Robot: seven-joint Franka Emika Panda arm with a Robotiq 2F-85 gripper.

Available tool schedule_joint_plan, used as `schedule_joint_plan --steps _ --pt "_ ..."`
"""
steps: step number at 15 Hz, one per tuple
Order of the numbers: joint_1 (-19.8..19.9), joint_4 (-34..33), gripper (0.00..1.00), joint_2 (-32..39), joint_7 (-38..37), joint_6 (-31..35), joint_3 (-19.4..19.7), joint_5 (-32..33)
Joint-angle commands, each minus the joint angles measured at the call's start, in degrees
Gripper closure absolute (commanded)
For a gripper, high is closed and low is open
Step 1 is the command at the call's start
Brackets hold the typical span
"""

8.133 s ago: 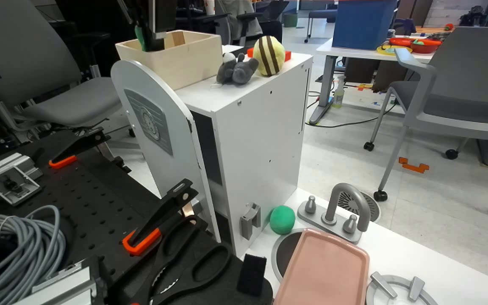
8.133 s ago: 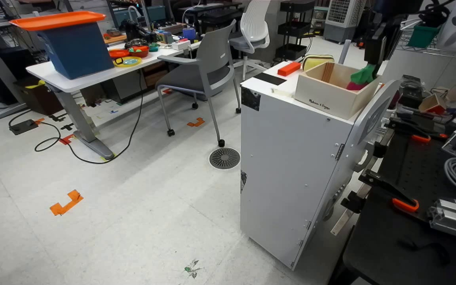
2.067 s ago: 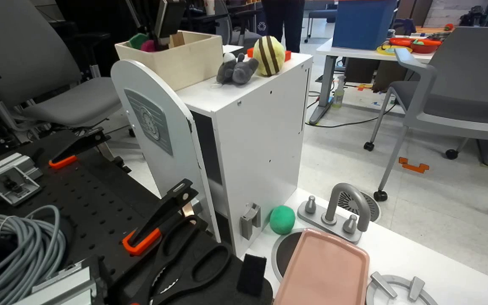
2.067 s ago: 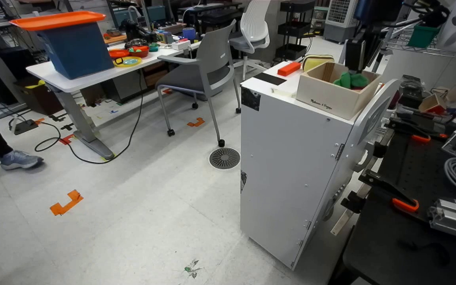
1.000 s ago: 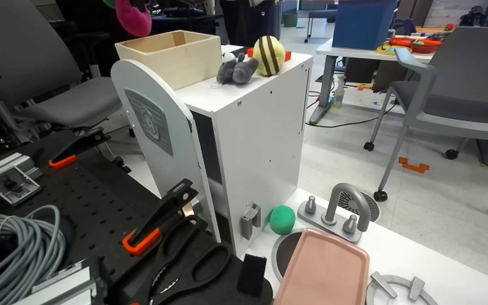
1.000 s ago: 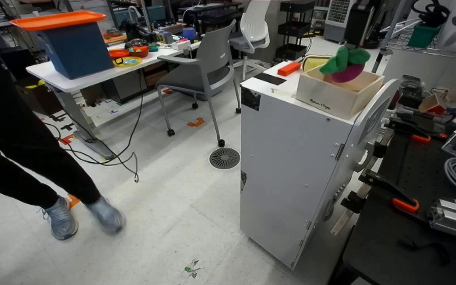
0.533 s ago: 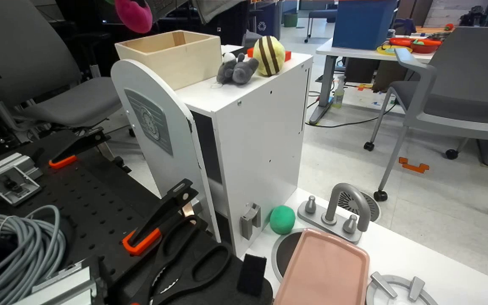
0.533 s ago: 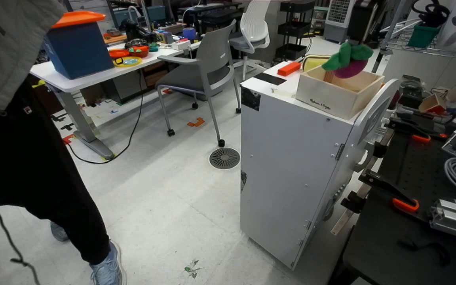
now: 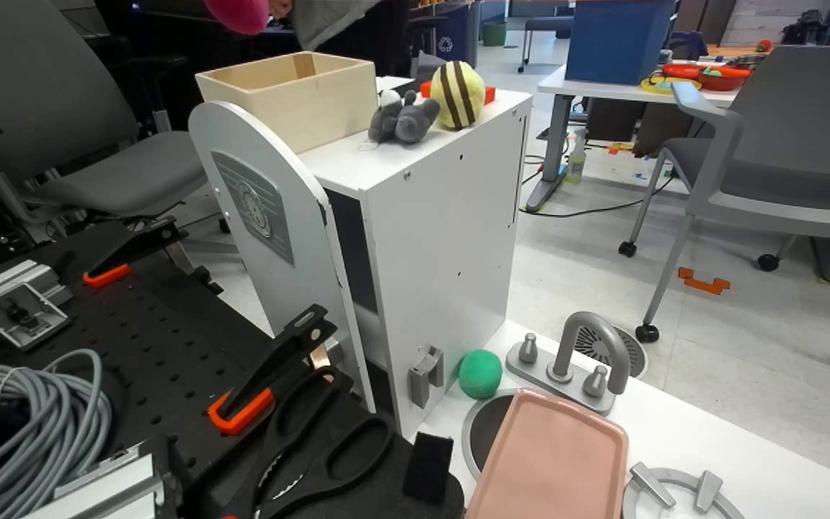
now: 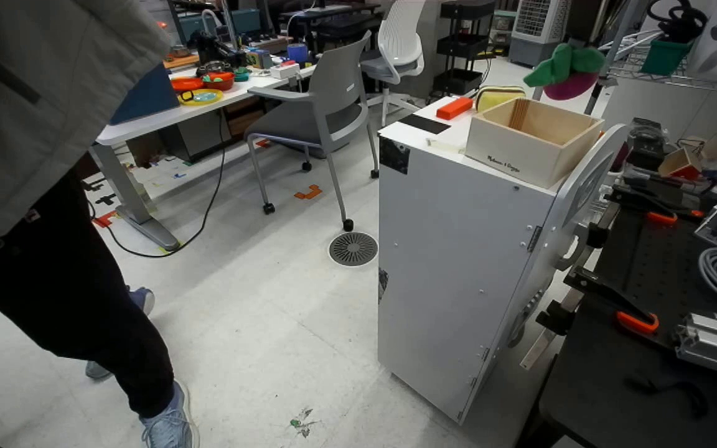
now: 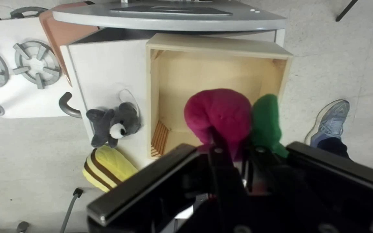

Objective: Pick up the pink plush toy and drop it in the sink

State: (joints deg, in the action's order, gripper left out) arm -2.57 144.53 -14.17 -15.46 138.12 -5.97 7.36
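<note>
pink plush toy (image 9: pixel 239 14): higher than wooden box (image 9: pixel 307 108) | sink (image 9: pixel 487 425): partly hidden by tray (image 9: pixel 548 461)

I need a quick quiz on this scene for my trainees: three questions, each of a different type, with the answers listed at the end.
1. Short answer: What is the hand gripping, and is that thing touching the wooden box?
2. True or false: In an exterior view, the pink tray hides part of the sink.
3. Multiple choice: Where is the green ball?
A) inside the wooden box
B) on the pink tray
C) beside the sink

Key:
1. The pink plush toy; no, it hangs clear of the wooden box.
2. True.
3. C.
</note>
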Motion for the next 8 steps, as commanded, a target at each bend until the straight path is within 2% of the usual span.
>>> schedule_joint_plan --steps 1,8 --pt "1.99 2.26 0.97 -4.02 -2.91 -1.57 -0.22 1.39" --pt "6.18 5.20 0.97 -8.60 -4.07 -1.51 1.27 0.45"
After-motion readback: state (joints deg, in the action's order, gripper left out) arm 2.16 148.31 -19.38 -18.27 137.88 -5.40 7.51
